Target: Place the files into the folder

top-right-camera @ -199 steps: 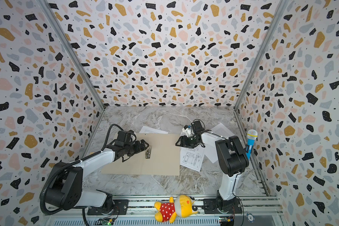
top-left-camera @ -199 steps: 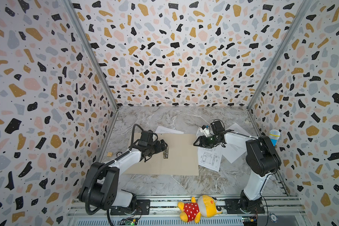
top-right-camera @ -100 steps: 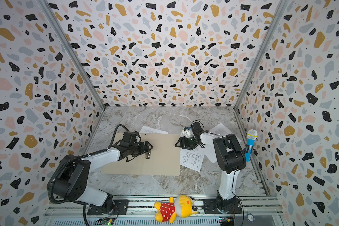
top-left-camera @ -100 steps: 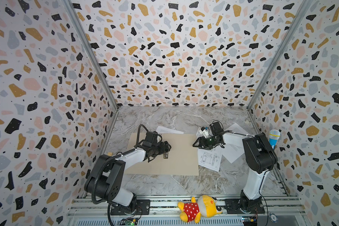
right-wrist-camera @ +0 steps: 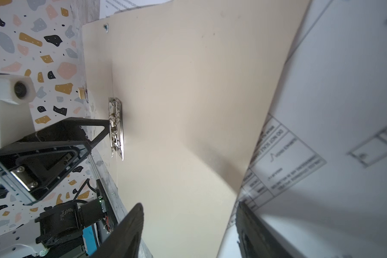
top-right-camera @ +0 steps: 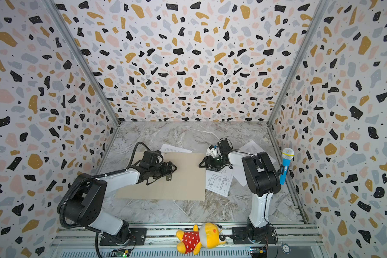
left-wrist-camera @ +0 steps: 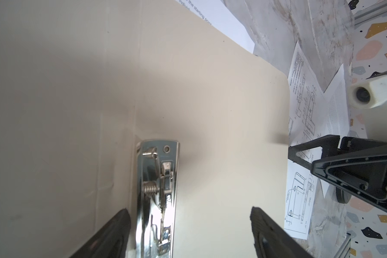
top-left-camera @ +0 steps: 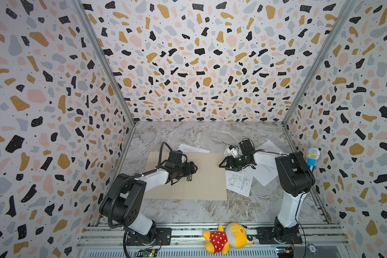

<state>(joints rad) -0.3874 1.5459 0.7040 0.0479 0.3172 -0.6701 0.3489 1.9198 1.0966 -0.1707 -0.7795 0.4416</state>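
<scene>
On the left half of the open folder (top-left-camera: 206,185), the left gripper (top-left-camera: 193,169) hangs low over the metal clip (left-wrist-camera: 158,189) at the spine. Its jaws are well apart, one finger just beside the clip and the other well off to its far side, and nothing is clamped.

The step in hand looks like readying the clip while a sheet is fetched. To do it well, I would centre the jaws on the raised lever rather than the base plate and close slowly. The chrome is slick and the coil spring looks stiff (a glancing bite would likely slip off).

The folder lies flat on the marble table (top-left-camera: 210,212). It is matte tan card with a creased spine and square corners, and light enough, I judge, to skate if nudged. One text sheet (top-left-camera: 192,148) peeps out from under its far edge.

At the folder's right edge the right gripper (top-left-camera: 222,166) sits low. Its jaws are apart, spanning the border between the card and the drawing sheet (top-left-camera: 239,181), and grip nothing I can make out.

That sheet lies partly under the folder: thin white paper with fine black line work. A second text sheet (top-left-camera: 266,174) overlaps it further right, though I cannot tell which is on top. Thin paper on a smooth top gives little to pinch, so nipping a lifted corner or edge seems the safer approach.
</scene>
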